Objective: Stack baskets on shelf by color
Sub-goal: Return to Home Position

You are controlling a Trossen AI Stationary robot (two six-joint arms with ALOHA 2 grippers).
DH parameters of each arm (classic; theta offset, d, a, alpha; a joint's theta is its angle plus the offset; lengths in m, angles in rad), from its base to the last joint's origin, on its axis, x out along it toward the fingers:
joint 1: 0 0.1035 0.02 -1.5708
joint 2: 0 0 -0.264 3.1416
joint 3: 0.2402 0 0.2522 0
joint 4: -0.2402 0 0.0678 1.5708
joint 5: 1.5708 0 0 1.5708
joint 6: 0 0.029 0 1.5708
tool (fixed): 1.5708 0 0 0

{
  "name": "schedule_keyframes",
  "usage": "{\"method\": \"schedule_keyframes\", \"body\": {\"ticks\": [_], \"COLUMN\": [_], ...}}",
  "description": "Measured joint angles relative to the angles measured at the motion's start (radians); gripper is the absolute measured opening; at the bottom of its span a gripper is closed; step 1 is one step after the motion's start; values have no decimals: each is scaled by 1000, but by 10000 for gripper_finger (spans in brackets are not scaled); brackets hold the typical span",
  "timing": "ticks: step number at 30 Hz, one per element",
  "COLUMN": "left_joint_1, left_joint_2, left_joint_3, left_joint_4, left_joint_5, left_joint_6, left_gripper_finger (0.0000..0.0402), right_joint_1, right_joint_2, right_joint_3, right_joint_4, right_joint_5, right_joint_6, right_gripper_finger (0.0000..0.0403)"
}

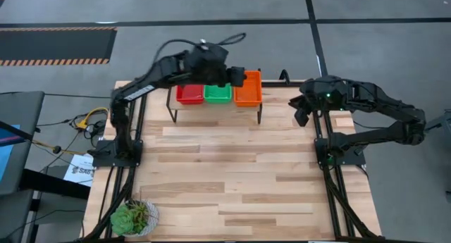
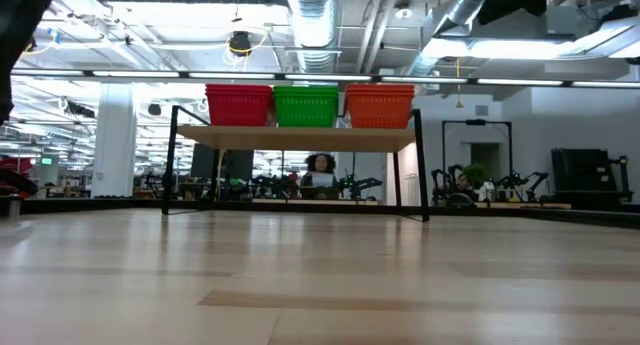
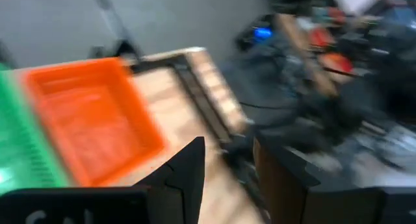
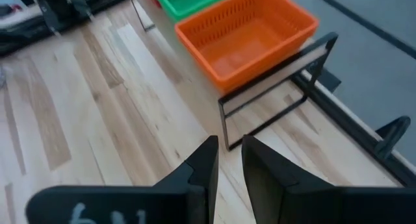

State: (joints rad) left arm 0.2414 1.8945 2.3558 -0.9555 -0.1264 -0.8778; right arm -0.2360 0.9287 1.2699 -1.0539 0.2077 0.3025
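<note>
On the low wooden-topped, black-legged shelf (image 1: 215,106), the red (image 1: 189,94), green (image 1: 218,94) and orange (image 1: 248,88) plastic mesh baskets look light, springy, best pinched by a rim; the left gripper (image 1: 236,78), empty and part-spread, hovers above the orange one, while the right gripper (image 1: 303,116), slightly open, waits beside the shelf.

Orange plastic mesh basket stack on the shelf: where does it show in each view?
High view: orange plastic mesh basket stack, rightmost on the shelf.
Low view: rightmost on top.
Left wrist view: blurred, at left.
Right wrist view: upper middle.
Shared landmark: green basket stack beside it.
</note>
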Motion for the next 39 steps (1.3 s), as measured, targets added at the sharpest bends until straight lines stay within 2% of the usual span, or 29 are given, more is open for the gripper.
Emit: {"method": "schedule_keyframes", "body": {"ticks": [3, 7, 10, 12, 14, 16, 18, 21, 25, 28, 30, 33, 39], "left_joint_1": [-5, -6, -6, -21, -49, -70, -80, -98, -148, -175, -185, -189, -184], "left_joint_2": [-58, -134, -191, -225, -254, -282, -313, -366, -453, -531, -595, -718, -967], "left_joint_3": [0, 0, 0, 0, 0, 0, 0, 0, -51, -161, -275, -491, -960], "left_joint_4": [30, 26, -21, -58, -87, -86, -81, -85, -82, -57, 26, 192, 522], "left_joint_5": [98, 226, 297, 305, 304, 300, 306, 285, 233, 212, 225, 280, 264], "left_joint_6": [36, 82, 114, 164, 306, 369, 402, 487, 574, 610, 636, 653, 611], "left_gripper_finger": [119, 119, 119, 119, 119, 119, 119, 119, 119, 118, 118, 118, 118], "right_joint_1": [-11, -35, -54, -70, -84, -89, -88, -88, -104, -126, -139, -156, -180], "right_joint_2": [0, 0, 0, 0, -1, -1, -1, -14, -44, -78, -122, -186, -282], "right_joint_3": [29, 75, 115, 139, 153, 164, 171, 171, 162, 134, 92, 11, -145], "right_joint_4": [4, 12, 21, 31, 44, 62, 62, 72, 101, 124, 158, 226, 379], "right_joint_5": [1, 8, 38, 58, 58, 51, -13, -169, -198, -206, -214, -240, -348], "right_joint_6": [-31, -255, -270, -227, -221, -229, -251, -291, -267, -247, -234, -216, -146], "right_gripper_finger": [93, 93, 93, 93, 93, 93, 93, 93, 93, 93, 93, 93, 93]}}
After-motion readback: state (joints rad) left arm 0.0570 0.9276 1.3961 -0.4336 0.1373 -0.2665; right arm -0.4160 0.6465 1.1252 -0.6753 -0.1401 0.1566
